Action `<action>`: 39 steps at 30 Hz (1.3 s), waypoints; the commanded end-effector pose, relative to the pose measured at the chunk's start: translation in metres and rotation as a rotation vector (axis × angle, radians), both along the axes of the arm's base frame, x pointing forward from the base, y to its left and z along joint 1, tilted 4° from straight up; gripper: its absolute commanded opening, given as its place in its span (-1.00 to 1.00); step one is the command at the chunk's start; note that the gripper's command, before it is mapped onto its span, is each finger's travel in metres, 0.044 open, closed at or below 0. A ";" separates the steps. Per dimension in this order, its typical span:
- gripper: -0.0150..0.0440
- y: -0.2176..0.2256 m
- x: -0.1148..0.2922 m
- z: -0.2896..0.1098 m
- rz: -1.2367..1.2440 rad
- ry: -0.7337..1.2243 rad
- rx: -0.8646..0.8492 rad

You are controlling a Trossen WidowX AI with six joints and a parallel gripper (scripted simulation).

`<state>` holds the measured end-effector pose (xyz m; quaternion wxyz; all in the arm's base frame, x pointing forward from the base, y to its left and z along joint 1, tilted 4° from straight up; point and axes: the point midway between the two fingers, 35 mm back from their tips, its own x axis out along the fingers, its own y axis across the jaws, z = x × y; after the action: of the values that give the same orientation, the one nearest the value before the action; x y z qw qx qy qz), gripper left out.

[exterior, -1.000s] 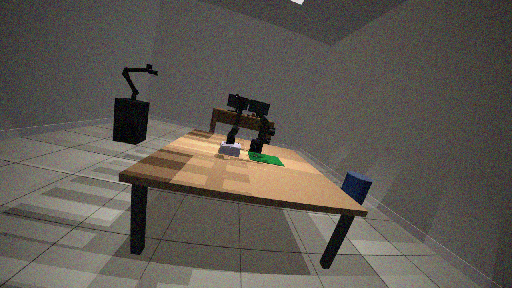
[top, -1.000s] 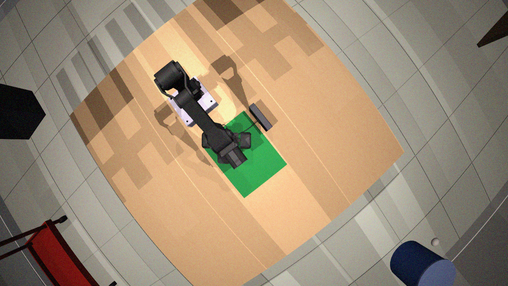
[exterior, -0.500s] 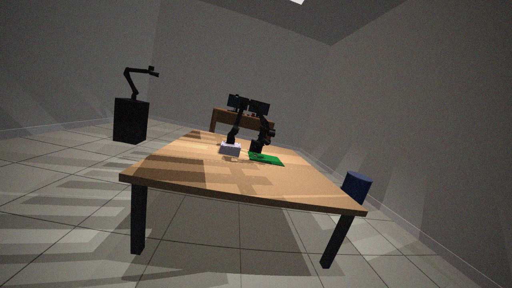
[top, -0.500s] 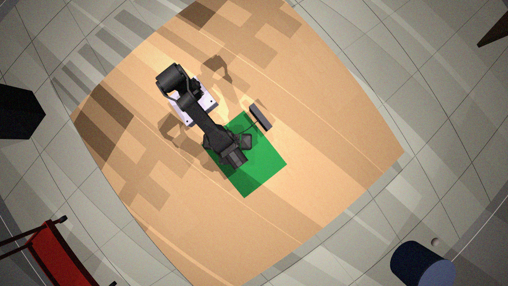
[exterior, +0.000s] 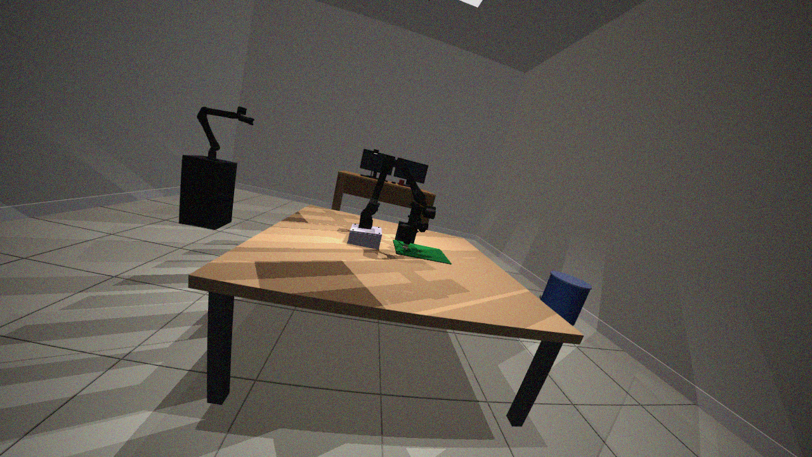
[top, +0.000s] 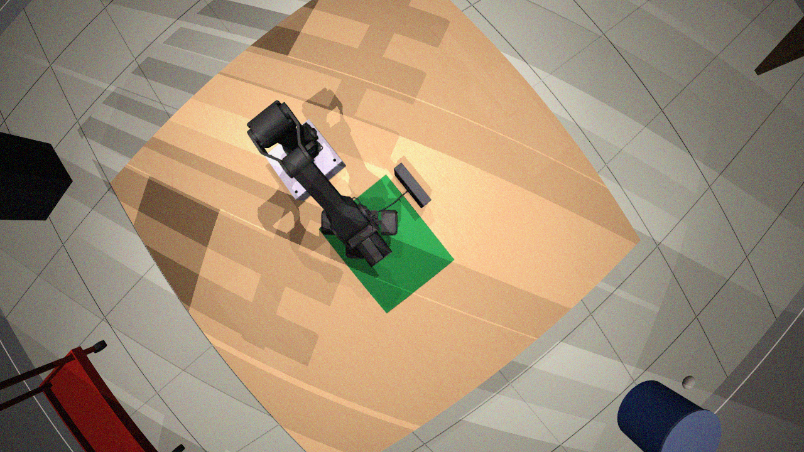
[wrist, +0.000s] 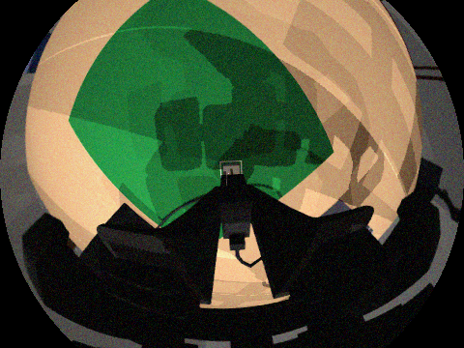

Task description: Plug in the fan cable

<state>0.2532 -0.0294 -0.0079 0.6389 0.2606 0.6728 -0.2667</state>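
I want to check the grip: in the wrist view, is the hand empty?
No, the hand is shut on the fan's plug, which sits between the two dark fingers above the green board.

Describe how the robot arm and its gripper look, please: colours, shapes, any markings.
The arm is dark grey to black, with boxy links and a round shoulder housing, mounted on a pale lavender base plate. The gripper has two black, wedge-shaped fingers. No markings visible.
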 end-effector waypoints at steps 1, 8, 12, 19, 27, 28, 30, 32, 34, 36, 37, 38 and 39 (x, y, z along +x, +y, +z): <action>-0.49 0.000 -0.001 0.000 0.003 -0.002 0.002; -0.49 0.000 0.000 0.000 0.002 -0.002 0.002; -0.49 0.000 0.001 0.000 0.002 -0.002 0.002; -0.49 0.000 0.003 0.000 0.002 -0.003 0.002; -0.49 0.000 0.003 0.000 0.002 -0.003 0.002; -0.49 0.000 0.003 0.000 0.002 -0.003 0.002; -0.49 0.000 0.003 0.000 0.002 -0.002 0.002; -0.49 0.000 0.003 0.000 0.002 -0.002 0.002; -0.49 0.000 0.002 0.000 0.002 -0.002 0.002; -0.49 0.000 0.001 0.000 0.002 -0.002 0.002; -0.49 0.000 0.001 0.000 0.002 -0.002 0.002; -0.49 0.000 0.001 0.000 0.002 -0.002 0.002; -0.49 0.000 0.000 0.000 0.002 -0.002 0.002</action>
<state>0.2544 -0.0296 -0.0081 0.6390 0.2607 0.6727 -0.2667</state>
